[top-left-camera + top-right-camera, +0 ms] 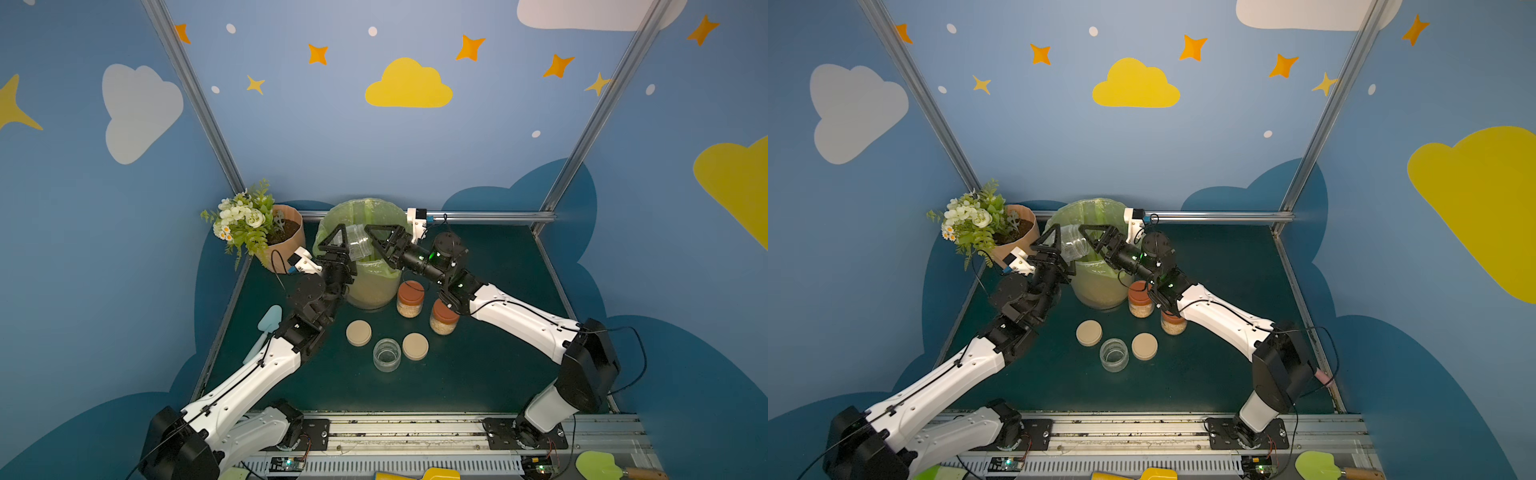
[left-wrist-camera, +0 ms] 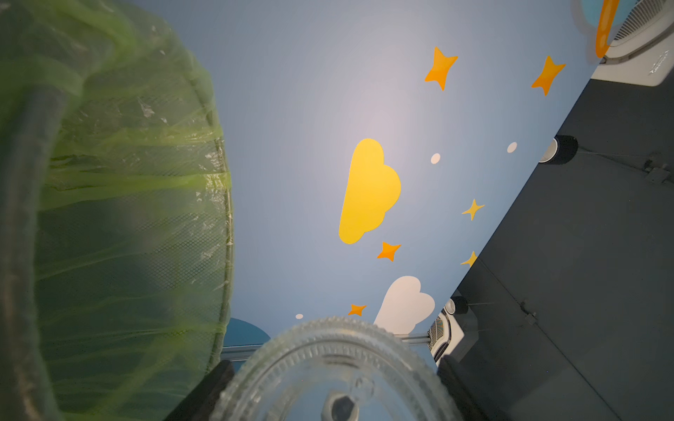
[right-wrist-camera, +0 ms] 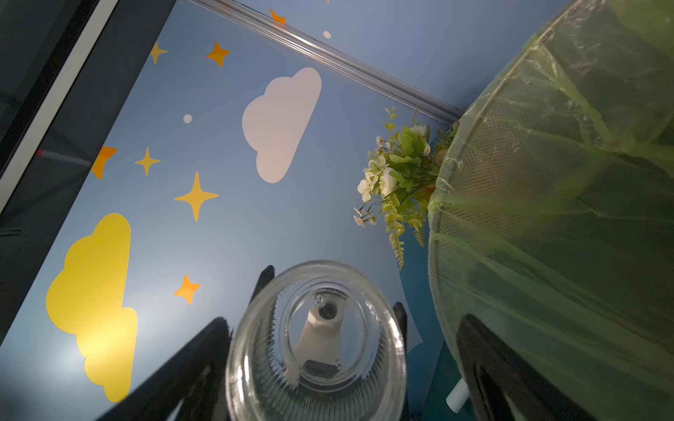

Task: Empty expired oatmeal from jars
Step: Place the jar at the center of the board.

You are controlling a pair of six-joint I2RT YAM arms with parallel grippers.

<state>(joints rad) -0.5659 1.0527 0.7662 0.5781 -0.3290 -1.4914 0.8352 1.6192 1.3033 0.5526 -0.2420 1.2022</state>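
A: Item: jar (image 1: 358,243)?
B: Empty, tilting over the bin (image 1: 374,291) at 12 o'clock. The left claw (image 1: 347,241) is clamping it; the right claw (image 1: 376,241) is gaping around its mouth.
A: Oatmeal (image 1: 443,328)?
B: Sitting in two orange-lidded jars (image 1: 410,293) at the bin's 5 o'clock.

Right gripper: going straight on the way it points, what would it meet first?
The empty clear jar, held tilted over the bin by the left gripper. The right gripper, jaws open, seems to flank its mouth.

Four jars (image 1: 358,241) (image 1: 387,354) (image 1: 410,299) (image 1: 444,318) are being counted, one in the left gripper (image 1: 348,240); two loose lids (image 1: 358,332) (image 1: 415,345), one bin (image 1: 374,291), one flower pot (image 1: 297,237) nearby.
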